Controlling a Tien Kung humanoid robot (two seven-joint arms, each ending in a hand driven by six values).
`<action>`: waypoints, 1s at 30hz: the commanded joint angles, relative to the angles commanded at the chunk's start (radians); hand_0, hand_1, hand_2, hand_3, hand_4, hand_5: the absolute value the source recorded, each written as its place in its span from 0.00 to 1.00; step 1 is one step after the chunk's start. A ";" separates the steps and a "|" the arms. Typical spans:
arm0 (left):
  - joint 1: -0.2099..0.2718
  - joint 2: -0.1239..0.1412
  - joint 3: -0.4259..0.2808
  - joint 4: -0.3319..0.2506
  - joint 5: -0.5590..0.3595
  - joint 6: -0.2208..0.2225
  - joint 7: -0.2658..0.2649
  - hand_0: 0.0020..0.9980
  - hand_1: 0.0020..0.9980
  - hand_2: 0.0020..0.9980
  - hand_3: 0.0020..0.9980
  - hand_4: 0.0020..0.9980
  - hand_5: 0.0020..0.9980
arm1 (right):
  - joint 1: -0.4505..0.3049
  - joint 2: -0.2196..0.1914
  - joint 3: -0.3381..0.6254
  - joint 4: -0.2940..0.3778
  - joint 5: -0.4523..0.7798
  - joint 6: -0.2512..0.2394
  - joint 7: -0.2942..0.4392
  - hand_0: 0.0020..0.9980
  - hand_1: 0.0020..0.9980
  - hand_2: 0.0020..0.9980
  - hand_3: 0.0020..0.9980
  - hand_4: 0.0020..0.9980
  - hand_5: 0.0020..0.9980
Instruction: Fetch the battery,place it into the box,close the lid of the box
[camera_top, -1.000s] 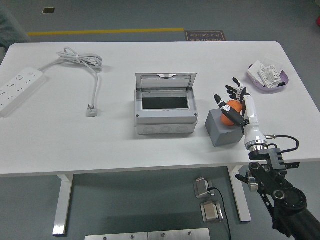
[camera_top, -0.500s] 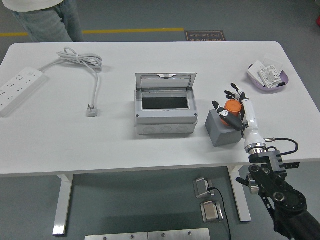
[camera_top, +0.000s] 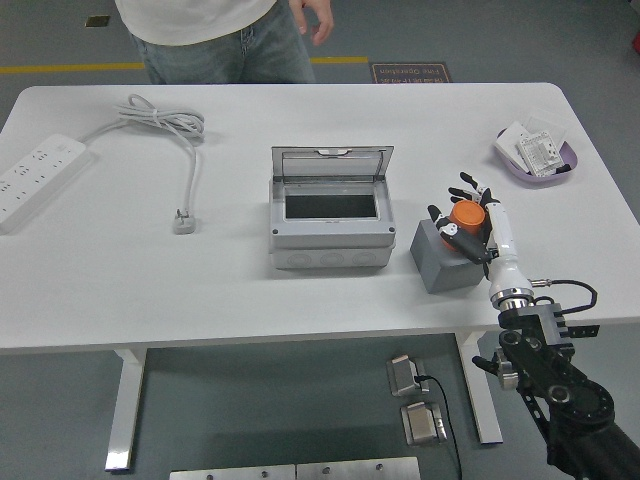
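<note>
**Hand closing on battery over the grey block**

Here we see the orange battery (camera_top: 466, 216) between the right hand's open black fingers (camera_top: 447, 228), which are closing on it — the battery sits at the top of the grey block (camera_top: 446, 258). From the battery, the grey box (camera_top: 330, 210) lies at nine o'clock, just beside the block, its lid (camera_top: 331, 163) tilted up at the back. At two o'clock we find a purple tray (camera_top: 535, 158) holding white packets. Far off at ten o'clock lie a white power strip (camera_top: 35, 180) and its coiled cable (camera_top: 165, 122). A person (camera_top: 215, 30) stands at the table's (camera_top: 150, 290) far edge — eleven o'clock from the box.
</note>
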 joint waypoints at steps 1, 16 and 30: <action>0.000 0.000 0.000 0.000 0.000 0.000 0.000 0.61 0.65 0.65 0.64 0.79 0.13 | 0.000 0.000 0.000 0.000 0.002 0.000 0.000 0.69 0.68 0.70 0.84 0.78 0.26; 0.000 0.002 0.000 0.000 0.004 0.001 -0.001 0.61 0.65 0.64 0.64 0.78 0.11 | -0.003 0.003 -0.003 -0.001 0.038 -0.004 -0.006 0.49 0.55 0.57 0.63 0.35 0.06; -0.002 0.002 0.002 0.000 -0.003 0.007 -0.001 0.61 0.65 0.64 0.64 0.78 0.09 | 0.003 0.006 -0.003 -0.009 0.060 0.004 -0.001 0.55 0.58 0.57 0.44 0.18 0.00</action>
